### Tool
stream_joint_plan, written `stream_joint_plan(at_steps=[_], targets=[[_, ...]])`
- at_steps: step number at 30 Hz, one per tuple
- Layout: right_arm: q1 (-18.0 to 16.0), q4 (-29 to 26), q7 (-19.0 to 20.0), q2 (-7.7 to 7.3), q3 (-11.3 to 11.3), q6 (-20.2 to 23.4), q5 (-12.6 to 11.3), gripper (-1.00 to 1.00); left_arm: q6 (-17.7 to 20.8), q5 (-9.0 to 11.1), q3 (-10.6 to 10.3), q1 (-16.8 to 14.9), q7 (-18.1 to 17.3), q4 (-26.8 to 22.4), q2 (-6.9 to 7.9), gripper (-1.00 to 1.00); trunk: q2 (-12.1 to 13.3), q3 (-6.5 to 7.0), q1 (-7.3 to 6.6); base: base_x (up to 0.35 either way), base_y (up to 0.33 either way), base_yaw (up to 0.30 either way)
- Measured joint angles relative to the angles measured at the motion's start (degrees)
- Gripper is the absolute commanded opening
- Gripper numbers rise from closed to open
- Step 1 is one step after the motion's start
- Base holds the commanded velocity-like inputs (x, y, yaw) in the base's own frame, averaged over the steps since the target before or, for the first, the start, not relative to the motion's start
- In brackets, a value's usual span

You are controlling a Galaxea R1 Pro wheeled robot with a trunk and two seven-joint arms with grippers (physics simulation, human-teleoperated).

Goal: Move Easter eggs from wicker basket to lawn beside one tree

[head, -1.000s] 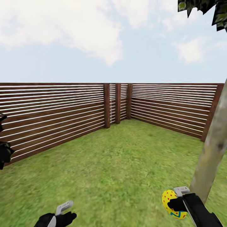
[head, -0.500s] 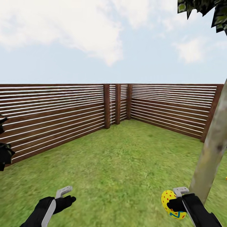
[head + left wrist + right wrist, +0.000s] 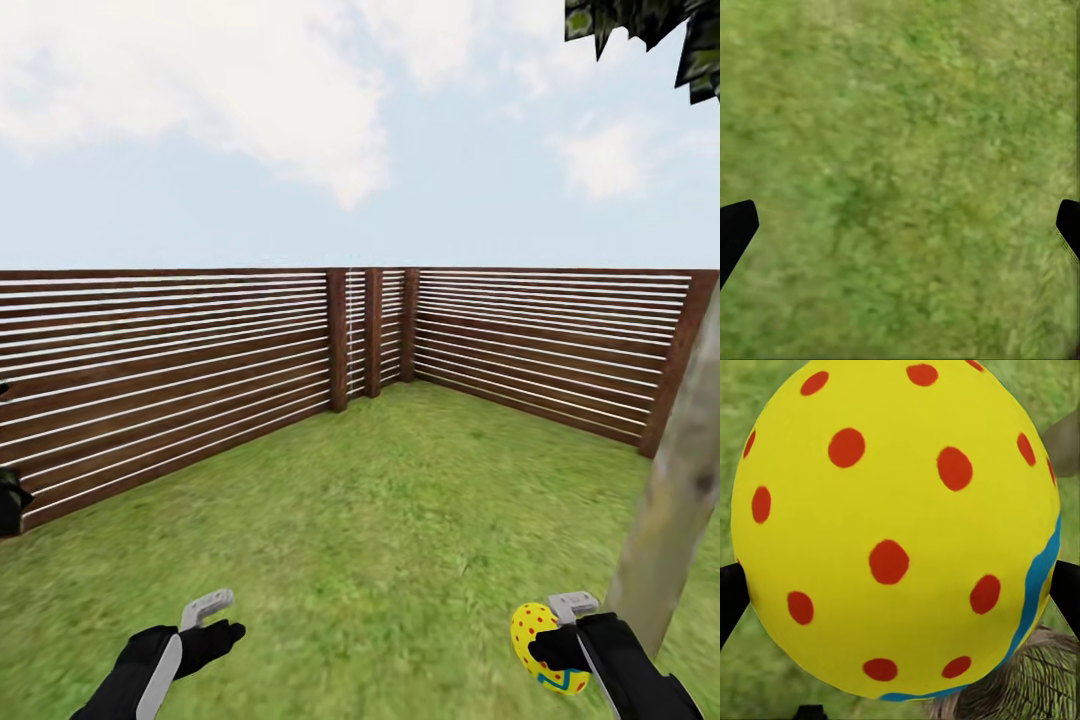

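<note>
My right gripper (image 3: pixel 556 640) is shut on one Easter egg (image 3: pixel 530 628), yellow with red dots and a blue zigzag band, low at the right of the head view. The egg (image 3: pixel 892 525) sits between the two black fingertips (image 3: pixel 730 601) in the right wrist view. The tree (image 3: pixel 672 500) has a pale trunk that rises just right of that gripper, and its leaves (image 3: pixel 650 28) show at the top corner. My left gripper (image 3: pixel 220 620) hangs open over the lawn (image 3: pixel 400 520) with nothing in it; its fingertips (image 3: pixel 735 231) stand wide apart above the grass (image 3: pixel 900 172). The other eggs are out of view.
A dark brown slatted fence (image 3: pixel 180 370) runs along the left and back, with thick posts at the corner (image 3: pixel 372 330) and a post at the right (image 3: pixel 680 360). A dark shape (image 3: pixel 8 500) pokes in at the left edge. A grey-brown part of the wicker basket shows behind the egg.
My left arm has risen and reached a little forward. The whole picture has dropped slightly, so the camera has moved. The right gripper still grips the egg in the same spot.
</note>
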Motion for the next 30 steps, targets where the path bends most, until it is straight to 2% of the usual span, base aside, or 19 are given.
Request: stream_joint_plan(at_steps=[7, 11, 30], targets=[[0.0, 0.0, 0.0, 0.00, 0.0, 0.0, 0.0, -1.00, 0.0, 0.1, 0.0, 0.0, -0.1, 0.1, -0.08, 1.00, 2.8, 1.26, -1.54, 0.323, -0.055, 0.000], [0.0, 0.0, 0.0, 0.01, 0.1, 0.0, 0.0, -1.00, 0.1, 0.1, 0.0, 0.0, -0.5, 0.1, -0.09, 1.00, 2.8, 1.26, -1.52, 0.076, -0.002, 0.000], [0.0, 0.5, -0.1, 0.17, 0.3, 0.0, 0.1, -1.00, 0.3, 0.2, 0.0, 0.0, -0.4, 0.2, -0.09, 1.00, -4.8, -2.15, 2.66, 0.001, 0.000, 0.000]])
